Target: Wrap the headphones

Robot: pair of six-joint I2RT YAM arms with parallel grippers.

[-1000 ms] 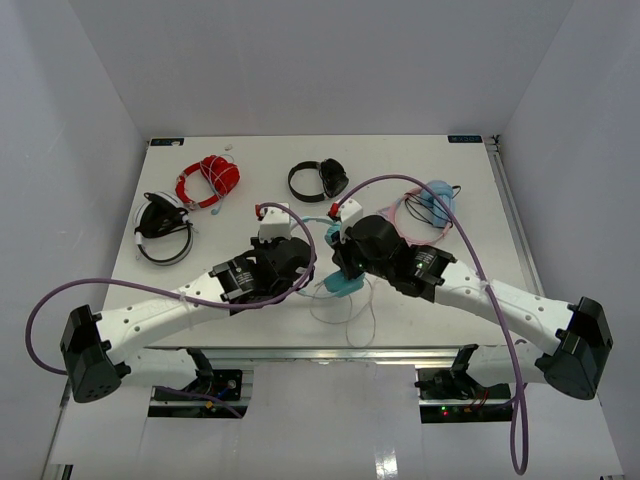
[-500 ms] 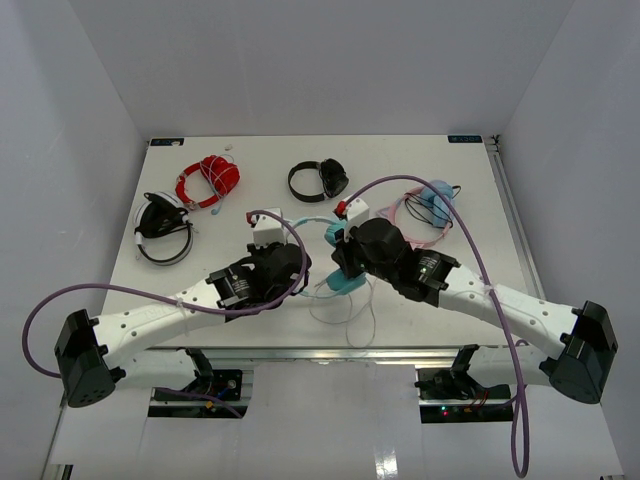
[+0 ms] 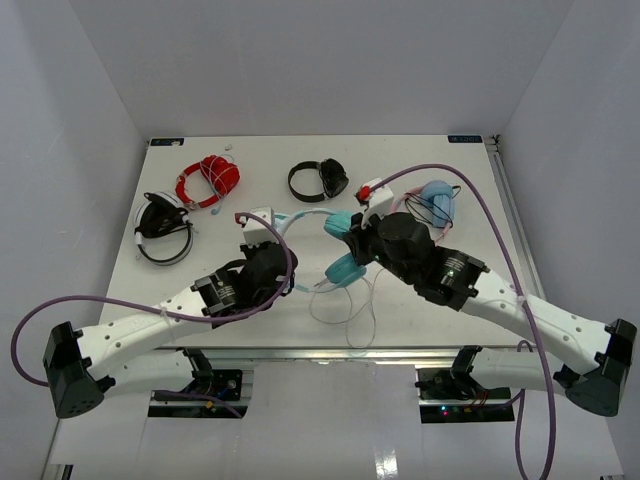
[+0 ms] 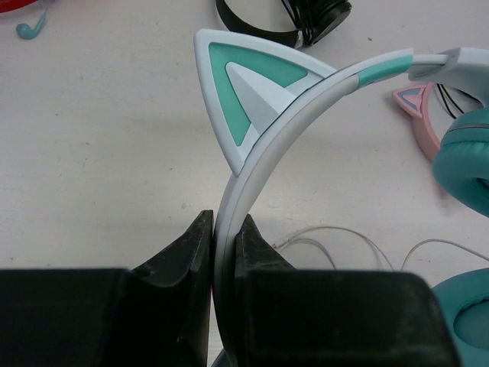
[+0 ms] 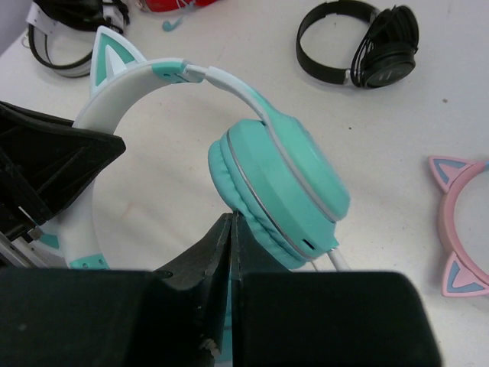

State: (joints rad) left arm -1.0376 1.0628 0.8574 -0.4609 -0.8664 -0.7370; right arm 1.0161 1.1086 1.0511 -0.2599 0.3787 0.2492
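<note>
Over the near middle of the white table (image 3: pixel 470 170), the teal over-ear headphones (image 5: pixel 281 187) hang lifted between the two arms. Their round padded cups face each other at the right end, and their white-and-teal headband arches to the left. The left gripper (image 4: pixel 224 238) is closed tight on the white band, one black finger on each side, just below a teal-centred cat ear (image 4: pixel 246 90). The right gripper (image 5: pixel 231 229) has its jaws pressed almost together under the lower rim of one cup; I cannot tell what, if anything, sits between them. Behind and to the right lie pink-banded light-blue cat-ear headphones (image 3: pixel 432 205), close beside the right arm. Black headphones (image 3: pixel 318 180), red headphones (image 3: pixel 208 180) and a black-and-white headset (image 3: pixel 162 230) lie well apart toward the back and left. The thin white cable (image 5: pixel 337 261) trails from the cup and loops loosely on the table below.
</note>
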